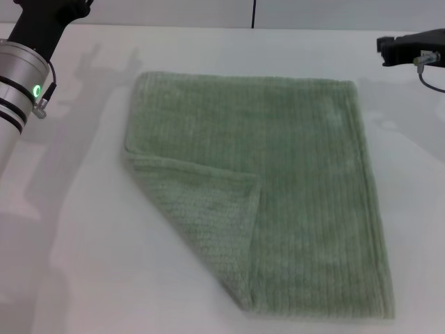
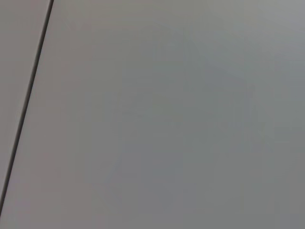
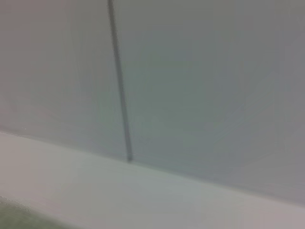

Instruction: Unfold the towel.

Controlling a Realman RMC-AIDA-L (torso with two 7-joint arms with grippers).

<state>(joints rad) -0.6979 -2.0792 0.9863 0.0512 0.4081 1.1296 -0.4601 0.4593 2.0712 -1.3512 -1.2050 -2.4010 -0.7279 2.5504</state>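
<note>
The sage-green towel (image 1: 278,181) lies flat on the white table (image 1: 76,278) in the head view. Its near-left corner (image 1: 208,216) is folded over onto the cloth as a triangular flap. A sliver of the towel shows in the right wrist view (image 3: 14,218). My left arm (image 1: 21,76) is raised at the far left, well clear of the towel; its gripper is out of the picture. My right gripper (image 1: 403,47) hangs above the table at the far right, beyond the towel's far-right corner, touching nothing.
The table's far edge meets a pale wall with a dark vertical seam (image 1: 253,14), which also shows in the left wrist view (image 2: 28,95) and the right wrist view (image 3: 119,86). A thin cable (image 1: 430,78) hangs from the right arm.
</note>
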